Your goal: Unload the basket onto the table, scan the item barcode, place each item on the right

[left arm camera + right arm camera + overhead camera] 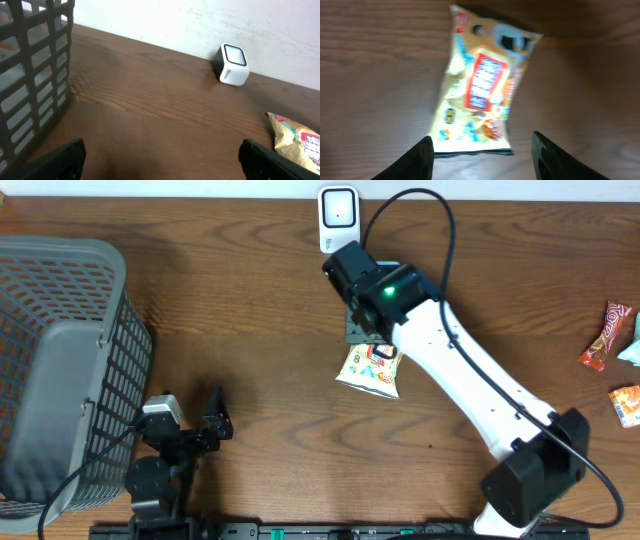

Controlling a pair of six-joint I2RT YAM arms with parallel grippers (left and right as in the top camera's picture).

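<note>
overhead / right arm: stretched across table (260,310), right gripper (370,338) directly above snack bag (368,372), just in front of scanner (338,215); looks positioned to bring the bag to the scanner window.
overhead / left arm: left gripper (205,425) parked raised beside basket (60,370), out of the way.
overhead / extras: loose snacks (606,335) at far right, well apart.
left wrist / claw: fingers spread wide, nothing between them.
left wrist / view: scanner faces the open table; bag corner at right edge.
right wrist / claw: fingers apart, well above the bag, not clamped.
right wrist / bag: flat on wood, printed face up, blurred; barcode not readable, probably needs lifting and turning.
</note>
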